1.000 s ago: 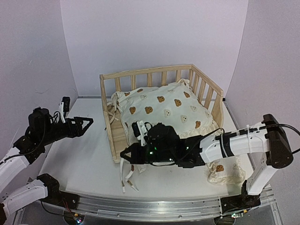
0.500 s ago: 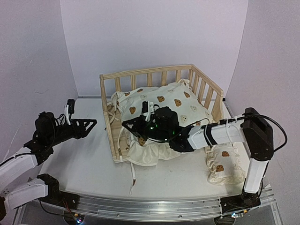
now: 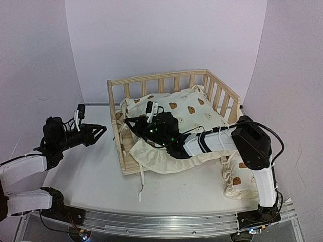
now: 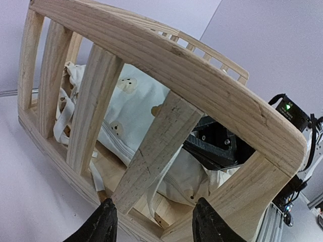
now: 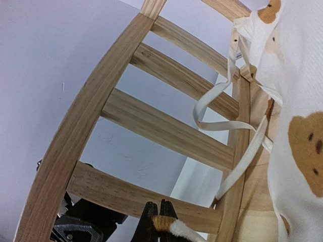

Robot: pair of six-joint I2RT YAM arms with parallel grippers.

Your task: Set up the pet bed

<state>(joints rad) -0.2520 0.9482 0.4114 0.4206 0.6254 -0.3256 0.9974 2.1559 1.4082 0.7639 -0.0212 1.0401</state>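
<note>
Cushion [image 3: 184,112] now farther inside pet bed [image 3: 160,79]; white table [image 3: 86,176], lilac walls [image 3: 161,35].

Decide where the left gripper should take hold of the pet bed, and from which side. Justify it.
Probably grip an upright slat on the left side of the pet bed, coming from outside, where the left gripper faces it. The slat is narrow and flat-sided, with open gaps either side for the fingers; the cushion fills the inside.

I see the cream bear-print cushion [image 3: 194,115] inside the slatted pine pet bed [image 3: 166,78], with a small matching pillow [image 3: 237,179] right of it on the bench [image 3: 86,171].
</note>
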